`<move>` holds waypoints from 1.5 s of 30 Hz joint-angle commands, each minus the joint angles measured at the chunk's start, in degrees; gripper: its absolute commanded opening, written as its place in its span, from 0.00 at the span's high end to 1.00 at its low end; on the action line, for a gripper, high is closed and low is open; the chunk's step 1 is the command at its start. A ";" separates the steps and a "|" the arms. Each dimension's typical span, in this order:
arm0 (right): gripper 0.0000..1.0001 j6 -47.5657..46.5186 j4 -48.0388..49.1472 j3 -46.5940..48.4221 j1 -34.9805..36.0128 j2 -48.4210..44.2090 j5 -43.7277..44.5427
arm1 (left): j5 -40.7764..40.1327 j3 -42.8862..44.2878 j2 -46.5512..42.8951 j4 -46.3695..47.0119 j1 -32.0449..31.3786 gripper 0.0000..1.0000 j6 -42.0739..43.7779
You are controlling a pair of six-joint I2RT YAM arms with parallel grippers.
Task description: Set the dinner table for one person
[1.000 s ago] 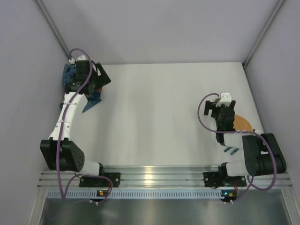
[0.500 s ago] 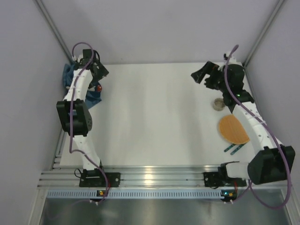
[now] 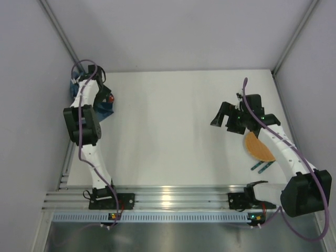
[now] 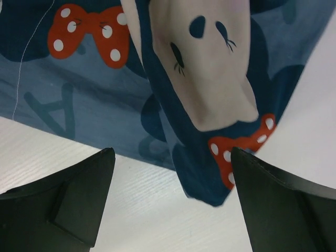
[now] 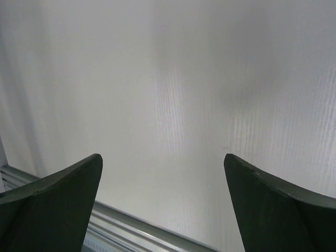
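Our left claw (image 4: 171,157) gapes wide, blue bow-print cloth (image 4: 94,100) just ahead of its tips. Our right claw (image 5: 163,157) is wide too, hovering over the white dinner table (image 5: 173,79).

cloth (image 4: 94,100): runs off the top and both sides of the left wrist view; from above the left arm (image 3: 84,123) covers much of it.
plate (image 3: 256,148): its right part lies under the right arm (image 3: 281,147).
cutlery (image 3: 261,166): too small to tell which pieces.
left gripper (image 4: 170,157): both fingers cut by the bottom edge.
right gripper (image 5: 163,160): both fingers cut by the bottom edge.
rail (image 5: 136,228): only a blurred strip at the bottom edge.
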 commanded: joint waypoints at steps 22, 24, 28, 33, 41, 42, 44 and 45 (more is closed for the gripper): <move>0.00 -1.55 -2.41 -6.08 0.03 -5.45 1.14 | 22.61 3.02 7.29 11.76 -7.36 1.00 20.57; 0.00 -1.98 -2.41 -4.93 0.12 -3.88 0.79 | 24.98 -1.54 5.36 13.07 -12.54 1.00 24.53; 0.00 -2.69 -2.32 -1.24 0.03 -1.15 -0.36 | 25.25 -11.12 -1.92 15.10 -23.95 1.00 30.51; 0.00 -3.39 -1.71 1.58 0.12 2.54 -2.46 | 28.83 -25.45 -10.28 19.83 -30.22 1.00 29.91; 0.00 -3.48 -0.65 5.09 0.03 8.08 -5.28 | 25.25 -32.67 -26.54 16.95 -35.15 0.01 28.33; 0.00 -3.39 0.13 5.36 0.03 9.48 -5.80 | 24.55 -32.93 -27.77 16.60 -35.15 0.01 27.63; 0.00 -2.87 1.63 5.62 0.03 10.89 -6.51 | 23.93 -33.46 -31.38 15.90 -35.23 0.01 26.04; 0.00 -2.52 4.16 5.62 0.12 12.73 -7.29 | 23.41 -33.55 -33.83 15.55 -35.15 0.01 25.25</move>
